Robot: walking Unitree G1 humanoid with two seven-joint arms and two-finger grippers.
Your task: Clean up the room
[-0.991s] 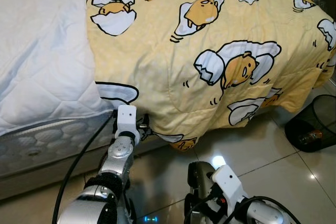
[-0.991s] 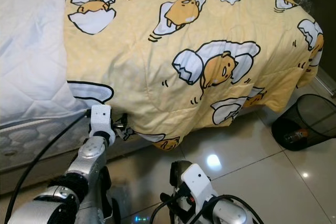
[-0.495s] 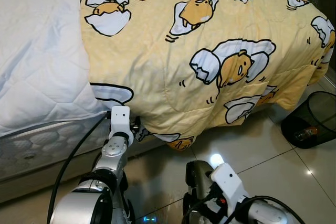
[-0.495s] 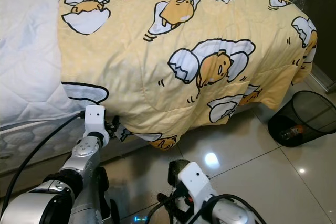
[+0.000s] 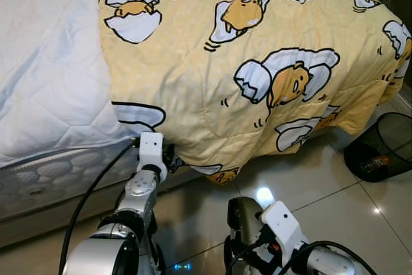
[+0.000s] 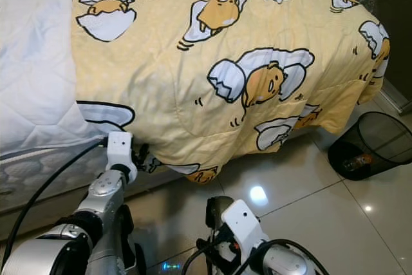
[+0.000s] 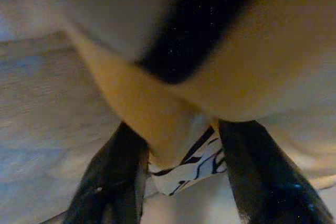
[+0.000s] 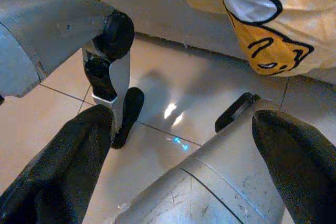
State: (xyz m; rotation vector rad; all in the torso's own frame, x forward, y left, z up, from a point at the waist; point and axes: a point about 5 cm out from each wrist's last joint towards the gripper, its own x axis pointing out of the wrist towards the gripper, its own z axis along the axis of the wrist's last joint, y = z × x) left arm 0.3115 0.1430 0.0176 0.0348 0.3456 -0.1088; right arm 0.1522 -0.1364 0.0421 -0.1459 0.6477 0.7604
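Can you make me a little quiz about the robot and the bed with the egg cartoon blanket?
1. True or false: the left gripper pinches the edge of the yellow blanket.
2. What stands on the floor to the robot's right of the bed? A) wastebasket B) chair C) lamp
3. Fill in: the bare part of the bed shows a white quilted ____.

Key: 1 true. 2 A, the black mesh wastebasket. 3 mattress.
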